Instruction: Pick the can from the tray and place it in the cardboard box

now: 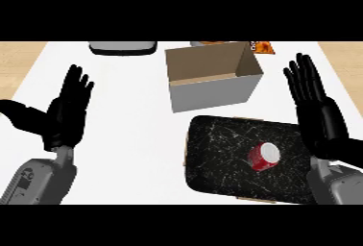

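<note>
You're at the very start: nothing picked yet, reach not begun. The can (265, 156) stands upright on the tray (212, 163), right of the tray's centre, red body w/ white top facing up, touching nothing else. The tray is dark, marbled, sits near-right on the white counter (135, 125), and holds only the can.

The right hand (317, 113) shows at the right, just beside the tray's right edge, fingers straight and slightly apart, holding nothing. The left hand (65, 113) rests at the left, well apart from everything, fingers straight and spread, thumb out, also holding nothing.

Next move, by my read: bring the right hand left and down over the can, curl fingers round its body, lift clear of the tray.

The cardboard box (212, 77) stands just beyond the tray's far edge, open top, looks to have nothing inside as far as you can see. The carry is short: far and slightly left.

Far left there's a grey item (122, 47), cut off by the view; an orange item (264, 46) peeks out behind the box. Can't tell what either is.
</note>
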